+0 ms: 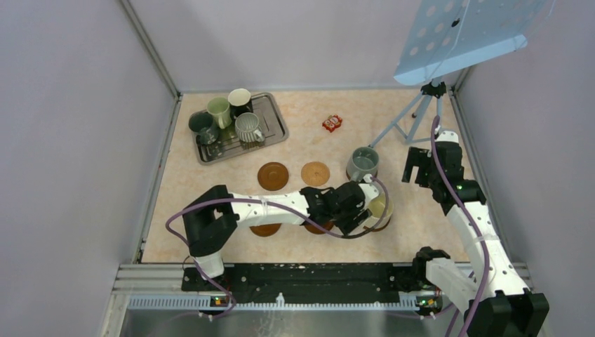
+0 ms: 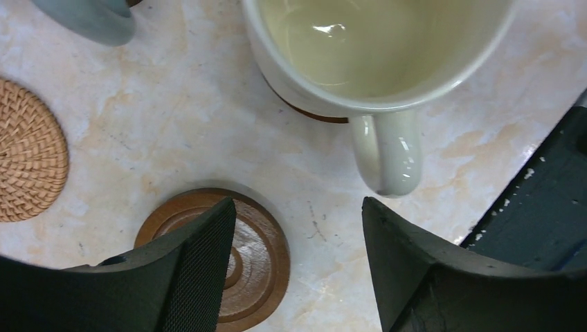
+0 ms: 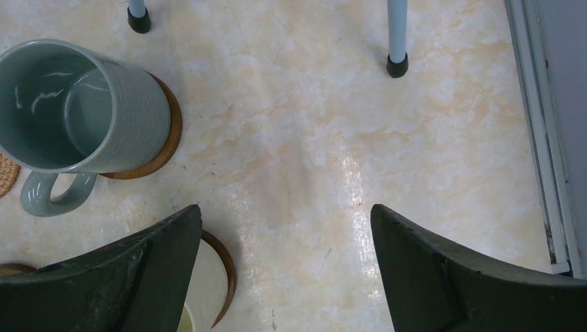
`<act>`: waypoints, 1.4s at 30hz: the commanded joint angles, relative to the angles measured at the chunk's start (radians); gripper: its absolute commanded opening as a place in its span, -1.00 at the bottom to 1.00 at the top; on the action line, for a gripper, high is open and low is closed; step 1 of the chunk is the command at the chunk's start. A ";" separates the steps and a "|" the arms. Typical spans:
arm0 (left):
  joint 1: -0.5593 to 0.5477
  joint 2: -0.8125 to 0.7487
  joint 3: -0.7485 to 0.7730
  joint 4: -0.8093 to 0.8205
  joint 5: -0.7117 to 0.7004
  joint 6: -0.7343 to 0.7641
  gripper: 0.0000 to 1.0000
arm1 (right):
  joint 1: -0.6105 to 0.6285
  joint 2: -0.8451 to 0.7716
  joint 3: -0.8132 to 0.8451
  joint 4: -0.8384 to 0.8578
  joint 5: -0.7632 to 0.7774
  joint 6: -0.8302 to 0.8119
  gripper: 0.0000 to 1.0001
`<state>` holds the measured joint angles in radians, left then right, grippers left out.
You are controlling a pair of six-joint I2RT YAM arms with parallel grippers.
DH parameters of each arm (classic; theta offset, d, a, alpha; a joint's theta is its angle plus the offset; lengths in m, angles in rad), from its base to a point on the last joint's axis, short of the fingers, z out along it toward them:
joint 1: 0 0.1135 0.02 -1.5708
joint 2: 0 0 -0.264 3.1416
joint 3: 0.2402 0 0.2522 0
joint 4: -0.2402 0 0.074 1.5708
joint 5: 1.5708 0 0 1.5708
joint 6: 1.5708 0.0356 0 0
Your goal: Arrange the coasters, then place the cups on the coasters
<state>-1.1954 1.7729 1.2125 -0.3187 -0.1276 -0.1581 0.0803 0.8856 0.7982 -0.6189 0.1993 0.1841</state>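
Nearest the arm bases, the left arm (image 1: 266, 205) stretches rightward across the worktop (image 1: 309, 242). It lies over two dark coasters: one dark coaster (image 1: 265, 229) shows below its forearm, and a second dark coaster (image 2: 253, 259) lies partly beneath one finger in the left wrist view. The left jaws are parted and grasp nothing. The handle of the cream mug (image 2: 374, 48) points towards the gap between them, its end just beyond the fingertips and touching neither. That mug stands upright on a third dark coaster (image 2: 311, 112), of which only an edge shows.

Further out, a bare dark coaster (image 1: 273, 175) and the tan woven coaster (image 1: 315, 173) lie side by side, apart from each other. To their right, the grey-blue mug (image 3: 76, 104) sits upright on its own wooden coaster (image 3: 169, 131), its handle turned towards the arms.

The right arm (image 1: 463, 203) holds its jaws just right of that mug. They are spread wide and released over bare worktop.

At the far left, a metal tray (image 1: 275, 116) carries four upright mugs: the dark grey-green mug (image 1: 203, 126), the pale green mug (image 1: 219, 111), the black mug (image 1: 240, 100) and the ribbed grey mug (image 1: 248, 128).

A small red packet (image 1: 332, 123) lies right of the tray. A tripod (image 1: 421, 112) stands at the far right corner.
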 commanded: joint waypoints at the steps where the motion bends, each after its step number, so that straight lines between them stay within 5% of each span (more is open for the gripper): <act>1: -0.019 0.007 0.045 0.024 0.011 -0.009 0.48 | -0.010 -0.013 0.007 0.016 0.004 -0.007 0.81; 11: -0.018 -0.012 0.038 -0.005 -0.023 -0.009 0.55 | -0.009 -0.008 0.013 0.022 -0.007 -0.023 0.81; 15: 0.017 -0.162 -0.034 0.004 0.078 0.060 0.86 | -0.008 -0.005 0.037 0.028 -0.053 -0.070 0.85; 21: 0.267 -0.355 -0.038 -0.029 0.471 0.135 0.97 | -0.009 0.064 0.094 0.048 -0.106 -0.177 0.96; 24: 0.409 -0.351 0.055 -0.125 0.535 0.195 0.97 | -0.009 0.109 0.118 0.059 -0.146 -0.220 0.97; 28: 0.563 -0.343 0.123 -0.108 0.469 0.203 0.97 | -0.009 0.156 0.153 0.069 -0.194 -0.222 0.97; 34: 0.827 -0.147 0.343 -0.289 0.287 0.004 0.97 | -0.009 0.238 0.201 0.041 -0.170 -0.143 0.95; 42: 0.918 -0.046 0.310 -0.252 -0.014 -0.200 0.97 | -0.011 0.340 0.261 0.054 -0.123 -0.223 0.87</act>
<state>-0.2733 1.6989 1.5337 -0.5606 0.0513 -0.2314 0.0799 1.1908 0.9794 -0.5907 0.0330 0.0044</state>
